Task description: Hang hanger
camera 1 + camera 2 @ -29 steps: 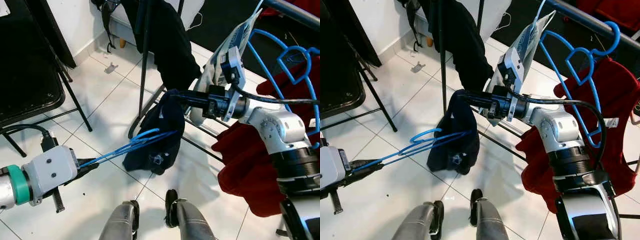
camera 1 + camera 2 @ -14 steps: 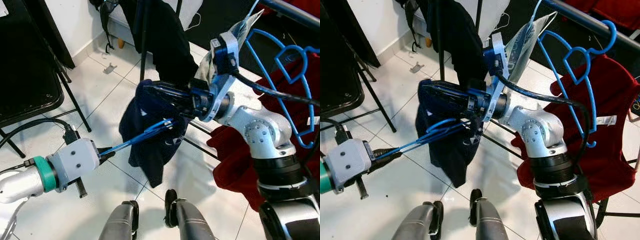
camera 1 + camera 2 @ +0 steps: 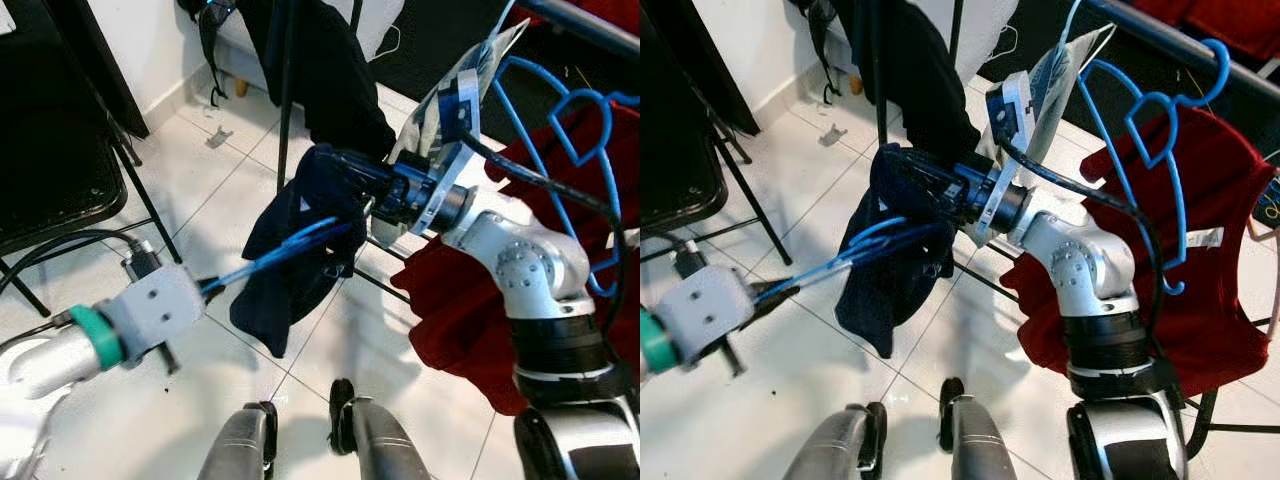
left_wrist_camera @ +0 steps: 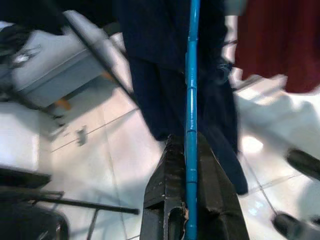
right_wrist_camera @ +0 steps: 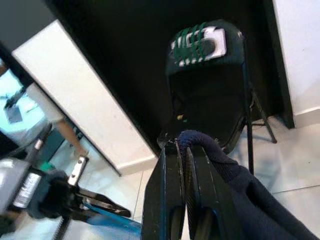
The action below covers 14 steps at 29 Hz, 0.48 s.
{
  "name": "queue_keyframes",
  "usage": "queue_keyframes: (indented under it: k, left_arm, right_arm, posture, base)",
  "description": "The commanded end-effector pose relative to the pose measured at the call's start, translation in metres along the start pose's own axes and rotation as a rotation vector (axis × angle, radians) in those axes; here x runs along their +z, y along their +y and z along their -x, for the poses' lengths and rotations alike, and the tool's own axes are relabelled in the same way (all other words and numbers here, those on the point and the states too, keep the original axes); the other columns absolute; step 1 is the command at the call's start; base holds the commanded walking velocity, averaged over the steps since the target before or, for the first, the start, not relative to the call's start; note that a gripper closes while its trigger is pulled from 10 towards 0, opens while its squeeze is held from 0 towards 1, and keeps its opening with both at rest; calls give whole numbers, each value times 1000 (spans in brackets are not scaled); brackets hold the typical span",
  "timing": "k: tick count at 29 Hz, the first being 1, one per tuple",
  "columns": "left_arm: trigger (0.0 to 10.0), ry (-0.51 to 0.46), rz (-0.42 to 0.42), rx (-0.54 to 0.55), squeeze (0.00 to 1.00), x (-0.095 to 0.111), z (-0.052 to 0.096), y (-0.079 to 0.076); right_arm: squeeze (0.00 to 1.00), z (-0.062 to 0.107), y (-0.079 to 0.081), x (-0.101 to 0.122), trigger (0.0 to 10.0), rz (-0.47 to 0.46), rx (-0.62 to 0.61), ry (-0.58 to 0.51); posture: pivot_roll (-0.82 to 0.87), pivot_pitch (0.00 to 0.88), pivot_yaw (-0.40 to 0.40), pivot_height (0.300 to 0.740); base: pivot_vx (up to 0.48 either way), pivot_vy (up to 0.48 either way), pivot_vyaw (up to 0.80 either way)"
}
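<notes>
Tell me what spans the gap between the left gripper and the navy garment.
The blue hanger spans it: the left gripper is shut on one end, and the other end reaches into the navy garment held by the right gripper, as the left eye view shows.

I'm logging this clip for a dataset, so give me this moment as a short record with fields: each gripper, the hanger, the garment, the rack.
left gripper: shut on the blue hanger, low at the robot's left
blue hanger: reaches from the left gripper up into the navy garment
right gripper: shut on a fold of the navy garment, held up
navy garment: hangs down from the right gripper, above the floor
clothes rack: at right, carrying another blue hanger, empty, in front of a red garment
floor: white tiles
</notes>
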<state>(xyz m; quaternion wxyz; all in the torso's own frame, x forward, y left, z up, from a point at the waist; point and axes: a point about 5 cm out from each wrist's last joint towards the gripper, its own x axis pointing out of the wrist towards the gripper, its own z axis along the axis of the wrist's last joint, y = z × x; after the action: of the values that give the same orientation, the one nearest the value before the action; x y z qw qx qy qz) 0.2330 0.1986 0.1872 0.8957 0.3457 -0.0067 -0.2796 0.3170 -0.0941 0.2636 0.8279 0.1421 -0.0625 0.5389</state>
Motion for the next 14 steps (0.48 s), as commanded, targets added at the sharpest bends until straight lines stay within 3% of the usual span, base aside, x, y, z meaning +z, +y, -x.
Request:
queue_keyframes:
  k: [1,9,14]
  left_arm:
    - [10000,24,27,-2,0,-4,-3,-7]
    - [10000,34,41,-35,0,-5,-7,-17]
    - [10000,33,57,-29,0,-5,-12,-22]
  right_arm:
    - [0,0,9,4,0,-14,22,-45]
    - [0,-12,19,8,0,-52,21,-100]
    - [0,-25,21,18,0,-133,-34,-197]
  posture:
    - [37,240,-2,740]
    - [33,236,-1,740]
    - [36,236,-1,740]
  base:
    - [0,0,0]
    - [0,0,0]
    - [0,0,0]
